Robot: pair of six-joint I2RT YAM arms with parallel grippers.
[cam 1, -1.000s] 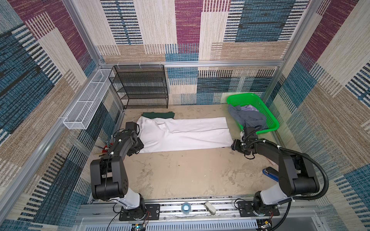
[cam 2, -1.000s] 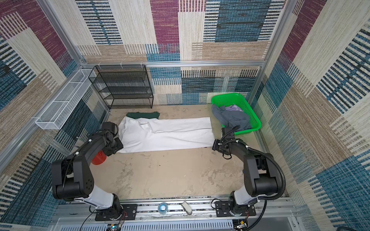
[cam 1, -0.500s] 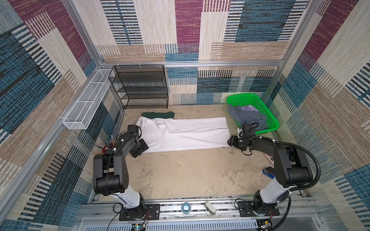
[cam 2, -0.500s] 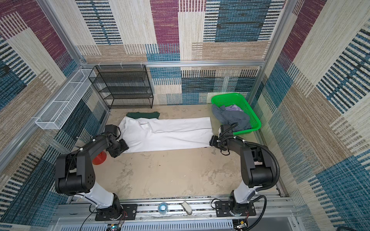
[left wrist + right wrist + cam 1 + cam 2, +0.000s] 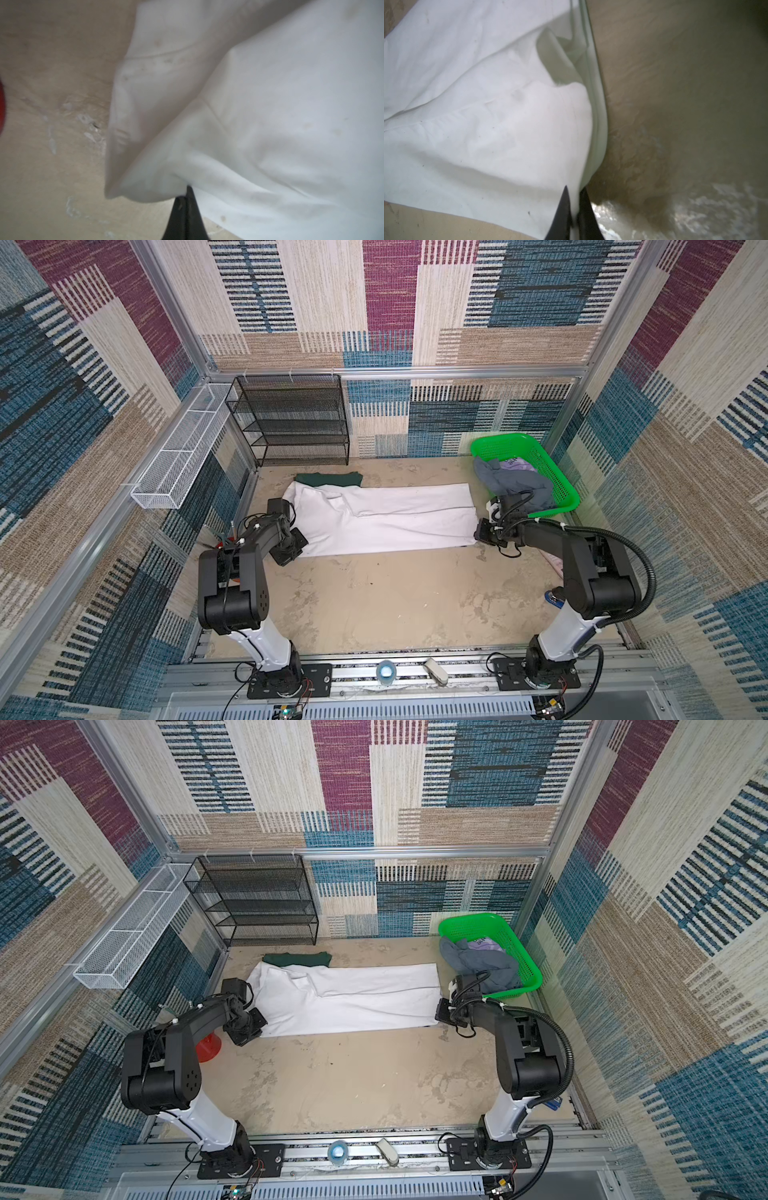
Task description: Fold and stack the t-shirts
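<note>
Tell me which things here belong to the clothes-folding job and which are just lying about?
Part of the job: white trousers, pinched at their near corners by the left gripper and right gripper; dark green t-shirt; grey t-shirt.

Just lying about: green basket holding the grey one, black mesh rack, white wire tray, red cone, tape roll.

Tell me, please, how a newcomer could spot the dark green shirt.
Find the black wire shelf at the back. On the table before it lies the dark green shirt, bordering the far edge of the big white trousers. It alone is small and dark; the grey shirt sits in the green basket.
</note>
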